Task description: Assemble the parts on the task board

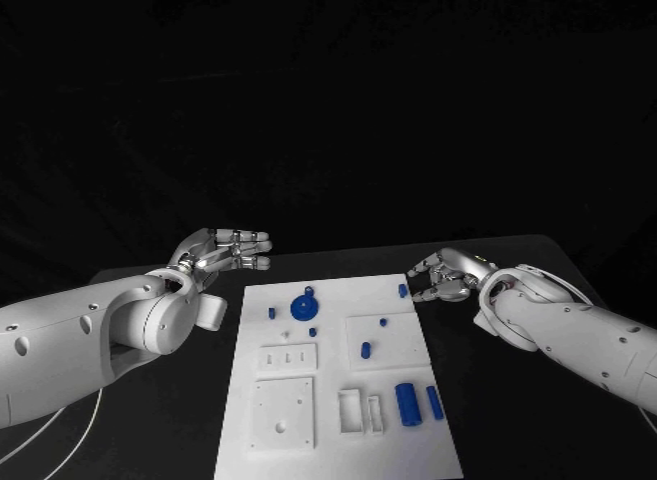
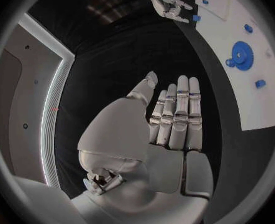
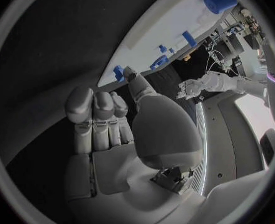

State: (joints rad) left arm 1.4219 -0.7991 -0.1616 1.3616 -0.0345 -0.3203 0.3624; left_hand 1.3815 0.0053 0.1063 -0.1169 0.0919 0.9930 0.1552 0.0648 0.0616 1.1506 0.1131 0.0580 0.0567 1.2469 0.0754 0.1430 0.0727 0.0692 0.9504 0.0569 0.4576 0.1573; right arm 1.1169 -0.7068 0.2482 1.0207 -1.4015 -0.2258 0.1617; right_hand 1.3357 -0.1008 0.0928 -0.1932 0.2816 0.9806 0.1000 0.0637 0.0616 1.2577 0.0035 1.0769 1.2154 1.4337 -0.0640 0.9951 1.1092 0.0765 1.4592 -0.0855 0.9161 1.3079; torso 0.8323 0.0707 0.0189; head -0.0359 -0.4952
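A: Where is the task board (image 1: pixel 343 400) at this moment?

B: It lies flat in the middle of the black table (image 1: pixel 530 420), between the two arms. On it I see several blue parts: a gear (image 1: pixel 305 305) near its far end, a thick cylinder (image 1: pixel 408 402) and a thinner pin (image 1: pixel 435 402) side by side near its right edge, and a small peg (image 1: pixel 366 350) in the middle.

A: And the left robot hand (image 1: pixel 230 250)?

B: It is raised above the table, to the left of the board's far corner. The fingers are straight and lie side by side, and it holds nothing. The left wrist view shows the same flat palm (image 2: pixel 174 119) with nothing in it.

A: What about the right robot hand (image 1: pixel 446 276)?

B: It is at the far right corner of the board, fingers bent downward. One small blue part (image 1: pixel 403 290) stands just beside the fingertips, at the board's edge. The right wrist view also shows this part (image 3: pixel 119 72) next to the thumb tip. I cannot tell if the hand touches or pinches it.
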